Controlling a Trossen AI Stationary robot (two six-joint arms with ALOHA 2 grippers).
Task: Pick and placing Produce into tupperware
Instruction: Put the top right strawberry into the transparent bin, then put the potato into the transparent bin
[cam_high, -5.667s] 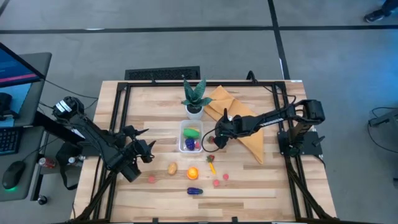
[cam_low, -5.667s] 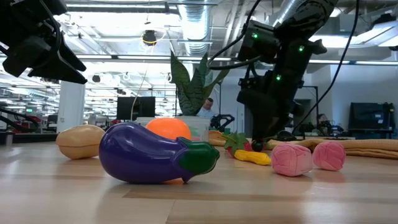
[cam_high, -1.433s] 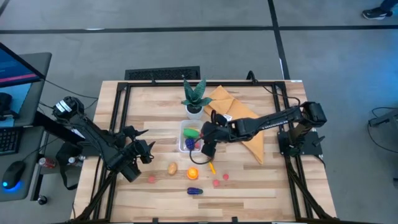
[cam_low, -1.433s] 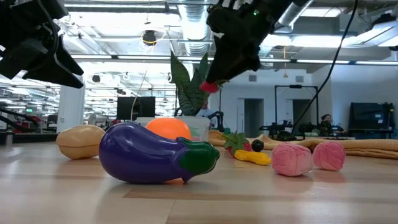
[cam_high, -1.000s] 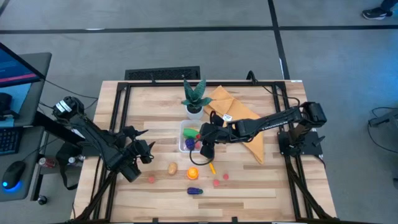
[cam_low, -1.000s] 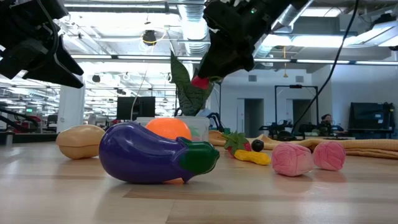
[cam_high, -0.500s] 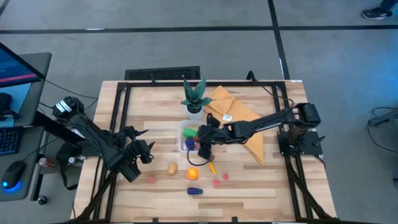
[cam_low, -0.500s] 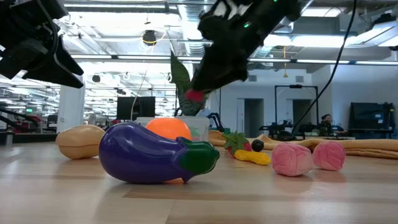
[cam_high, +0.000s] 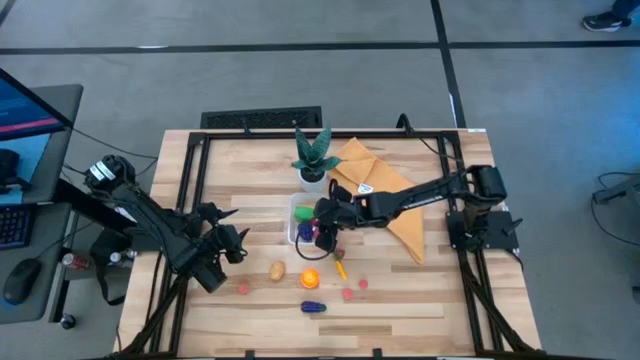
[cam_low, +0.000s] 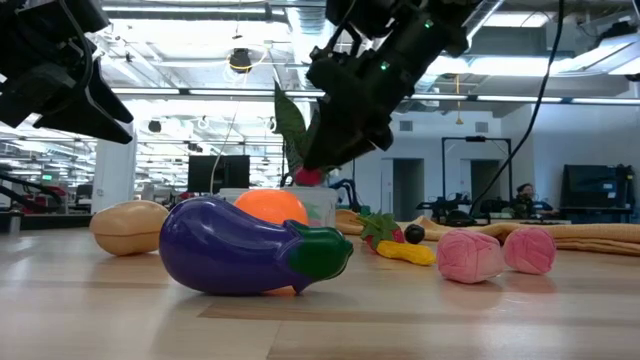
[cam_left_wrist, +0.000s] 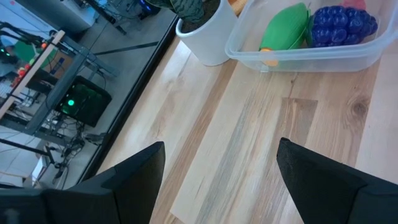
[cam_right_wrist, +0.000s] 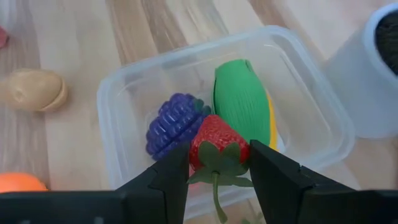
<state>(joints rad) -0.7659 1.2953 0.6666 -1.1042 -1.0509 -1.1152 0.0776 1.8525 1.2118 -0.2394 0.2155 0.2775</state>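
The right tool hung over the clear tupperware, its fingers clamped on a red strawberry. Inside the tupperware lay purple grapes and a green corn cob. The tupperware sat beside the white plant pot near the tabletop's middle. The left tool, fingers spread apart, waited over the tabletop's left side.

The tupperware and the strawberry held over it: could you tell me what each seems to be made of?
The tupperware looks like thin, glossy, translucent plastic: the table's wood grain shows through its walls. The strawberry, gripped by the right gripper, seems moulded plastic or rubber, with a dimpled red skin and soft sheen; which one is unclear.
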